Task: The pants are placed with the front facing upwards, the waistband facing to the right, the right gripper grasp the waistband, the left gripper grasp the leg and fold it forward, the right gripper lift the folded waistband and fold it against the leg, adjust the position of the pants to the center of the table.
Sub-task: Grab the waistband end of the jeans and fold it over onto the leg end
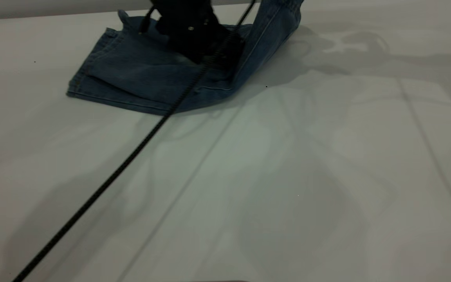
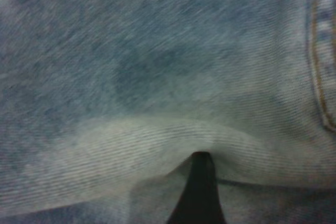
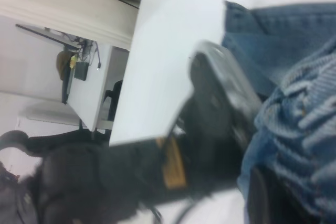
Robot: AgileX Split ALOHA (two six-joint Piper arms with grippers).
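The blue denim pants lie folded at the far left of the white table. My left gripper rests on top of them. In the left wrist view a ridge of denim bunches over the tip of its one visible black finger; the other finger is hidden. The pants' right end rises steeply past the top of the exterior view, where the right gripper is out of sight. In the right wrist view the ruched waistband sits against that gripper's dark finger, held off the table.
A black cable runs diagonally from the top of the exterior view, in front of the left gripper, across the table to the near left corner. The right wrist view shows the left arm beside the pants, the table's edge, and a room with furniture beyond.
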